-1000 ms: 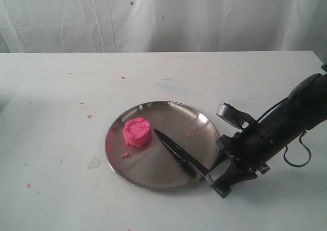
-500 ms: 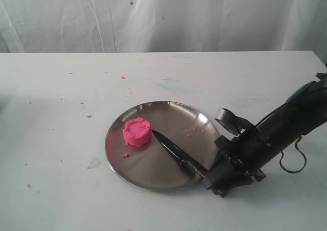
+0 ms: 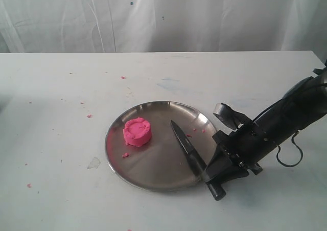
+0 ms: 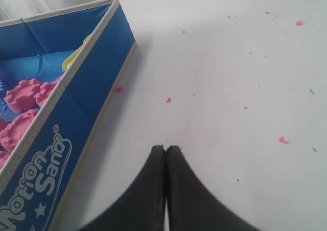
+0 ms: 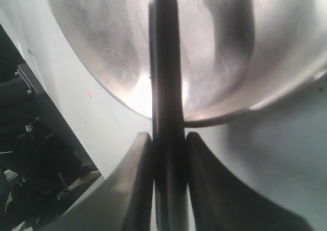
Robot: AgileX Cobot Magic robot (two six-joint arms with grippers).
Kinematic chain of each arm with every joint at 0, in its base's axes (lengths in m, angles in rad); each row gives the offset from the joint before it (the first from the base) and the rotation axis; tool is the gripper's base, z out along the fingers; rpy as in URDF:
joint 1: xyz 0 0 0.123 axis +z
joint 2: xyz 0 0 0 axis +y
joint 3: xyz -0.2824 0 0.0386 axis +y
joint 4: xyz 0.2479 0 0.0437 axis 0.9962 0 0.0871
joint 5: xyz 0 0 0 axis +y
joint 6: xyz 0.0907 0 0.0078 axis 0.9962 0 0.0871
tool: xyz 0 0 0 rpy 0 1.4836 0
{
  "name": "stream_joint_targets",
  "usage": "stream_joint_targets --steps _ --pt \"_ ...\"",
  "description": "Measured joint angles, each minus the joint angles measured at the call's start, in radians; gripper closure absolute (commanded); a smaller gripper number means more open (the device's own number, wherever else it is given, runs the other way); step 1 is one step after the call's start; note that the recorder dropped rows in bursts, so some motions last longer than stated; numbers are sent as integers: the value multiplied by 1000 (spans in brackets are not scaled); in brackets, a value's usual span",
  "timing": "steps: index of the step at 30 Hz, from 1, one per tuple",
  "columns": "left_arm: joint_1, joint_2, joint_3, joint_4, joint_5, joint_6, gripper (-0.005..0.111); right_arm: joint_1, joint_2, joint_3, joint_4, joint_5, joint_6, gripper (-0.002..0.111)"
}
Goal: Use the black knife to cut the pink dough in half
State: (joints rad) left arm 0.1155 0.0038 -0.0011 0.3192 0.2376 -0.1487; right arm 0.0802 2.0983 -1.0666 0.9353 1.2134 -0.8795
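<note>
Your right gripper (image 3: 210, 176) clamps the black knife (image 3: 183, 139) by its handle; the blade reaches over the steel plate (image 3: 153, 165), apart from the pink dough (image 3: 137, 132).

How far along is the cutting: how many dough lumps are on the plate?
1: one whole dough lump on the left of the plate, apart from the knife; tiny crumbs aside.
</note>
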Motion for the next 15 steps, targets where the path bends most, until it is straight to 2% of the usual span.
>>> stream_joint_targets --steps 15 --pt "0 0 0 0 0 0 107 0 -57 -21 -17 -8 0 108"
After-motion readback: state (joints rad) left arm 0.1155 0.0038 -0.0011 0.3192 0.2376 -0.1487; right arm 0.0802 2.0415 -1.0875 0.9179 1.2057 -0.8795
